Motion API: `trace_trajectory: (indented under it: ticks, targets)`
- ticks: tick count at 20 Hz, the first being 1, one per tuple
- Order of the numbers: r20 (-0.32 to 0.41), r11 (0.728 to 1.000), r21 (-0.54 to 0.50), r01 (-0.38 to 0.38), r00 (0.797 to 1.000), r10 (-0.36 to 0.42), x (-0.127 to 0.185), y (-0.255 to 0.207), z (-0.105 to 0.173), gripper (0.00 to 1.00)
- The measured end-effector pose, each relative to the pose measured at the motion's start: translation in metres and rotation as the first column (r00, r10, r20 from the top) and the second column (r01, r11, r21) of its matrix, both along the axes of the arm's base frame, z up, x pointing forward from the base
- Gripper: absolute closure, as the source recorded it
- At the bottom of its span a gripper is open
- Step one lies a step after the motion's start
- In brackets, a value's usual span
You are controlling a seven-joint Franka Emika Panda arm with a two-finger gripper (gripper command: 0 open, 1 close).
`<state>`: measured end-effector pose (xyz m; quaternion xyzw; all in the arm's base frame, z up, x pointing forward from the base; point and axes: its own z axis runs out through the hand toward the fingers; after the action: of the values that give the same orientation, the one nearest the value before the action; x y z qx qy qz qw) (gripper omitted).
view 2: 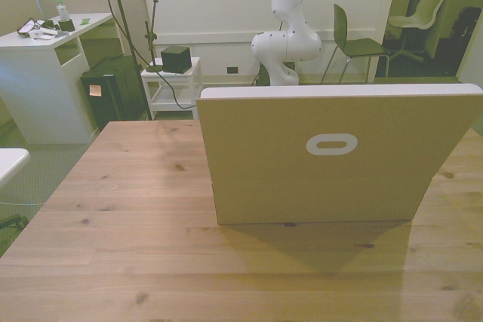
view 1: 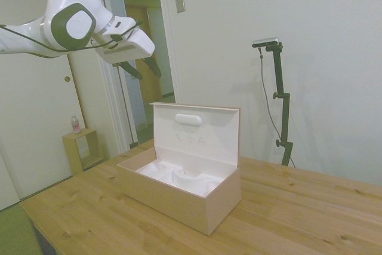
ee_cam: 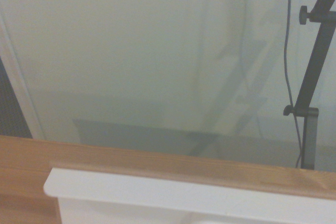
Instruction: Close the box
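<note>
Gripper [view 1: 145, 68]: your white arm holds it high, well clear of the pale beige cardboard box [view 1: 179, 189], lid upright; dark fingers spread apart.

You've got a pale beige box [view 1: 179, 198] with a white moulded insert [view 1: 179, 177] and a white oval pad [view 1: 188, 119] on the lid's inner face. On the lid's outer face you see a white oval ring mark [view 2: 331, 145] and a white top edge. Your bench [view 2: 121, 262] is light wood, knotty grain. Arm [view 1: 54, 28] is white with grey joint caps, and gripper [view 1: 143, 68] fingers read dark. Small shelf [view 1: 80, 147] by the door is plain wood.
</note>
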<state>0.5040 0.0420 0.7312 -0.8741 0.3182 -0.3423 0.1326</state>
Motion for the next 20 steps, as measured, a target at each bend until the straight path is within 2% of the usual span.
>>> trace_trajectory:
  ticks: [10,20]
  targets:
    - [0.0,0.998,0.032,0.05,0.999,-0.05,0.069,-0.034,-0.003,0.0]
    - [-0.074,0.994,0.035,0.1,0.993,-0.097,0.132,-0.067,-0.032,0.0]
